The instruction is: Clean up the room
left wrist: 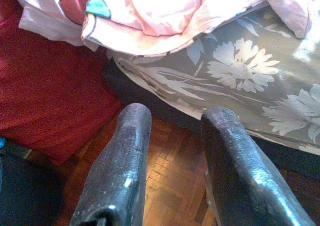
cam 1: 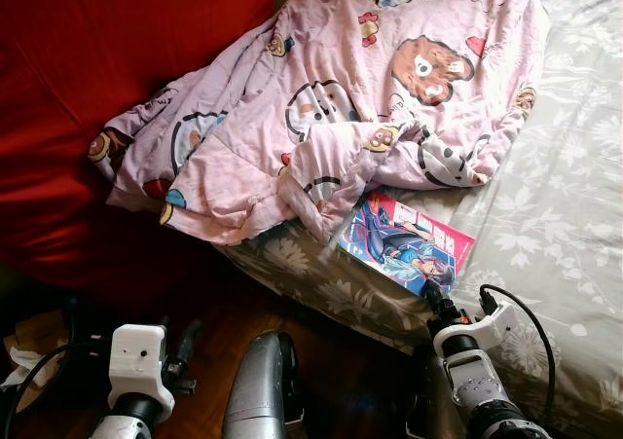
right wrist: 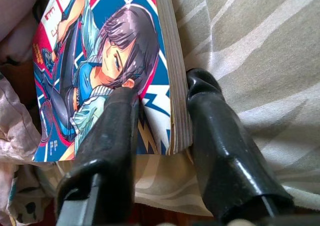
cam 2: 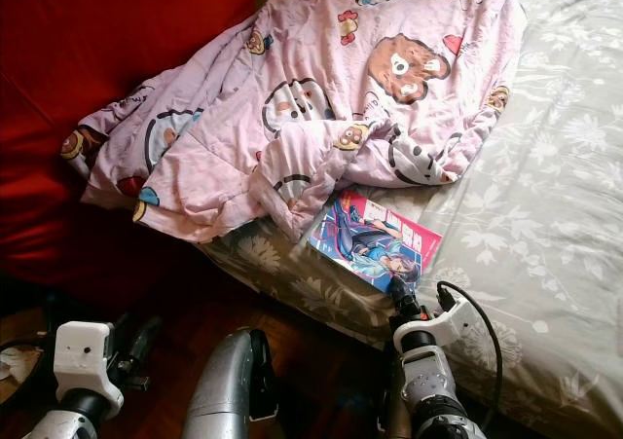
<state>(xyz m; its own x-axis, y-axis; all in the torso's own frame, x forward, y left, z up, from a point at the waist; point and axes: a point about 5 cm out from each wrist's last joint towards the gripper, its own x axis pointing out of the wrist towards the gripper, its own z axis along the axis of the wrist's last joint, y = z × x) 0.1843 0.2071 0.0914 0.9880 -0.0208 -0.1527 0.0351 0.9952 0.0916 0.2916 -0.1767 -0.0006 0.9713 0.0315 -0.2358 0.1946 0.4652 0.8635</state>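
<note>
One comic book (cam 1: pixel 407 243) on grey floral bedsheet (cam 1: pixel 565 215), corner between right gripper (right wrist: pixel 162 121) fingers, pink blanket (cam 1: pixel 321 98) overlapping.

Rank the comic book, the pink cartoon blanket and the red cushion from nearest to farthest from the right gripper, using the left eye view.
1. Comic book: at the right gripper, between its fingers, on the bed's edge.
2. Pink cartoon blanket: beyond the book, piled on the bed.
3. Red cushion: far left, beside the bed.

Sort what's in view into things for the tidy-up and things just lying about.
For the job:
- manga book on the bed, its corner between the right end effector fingers
- crumpled pink cartoon blanket

Just there:
- grey floral bedsheet
- red cover
- wooden floor
- left end effector, open and holding nothing
</note>
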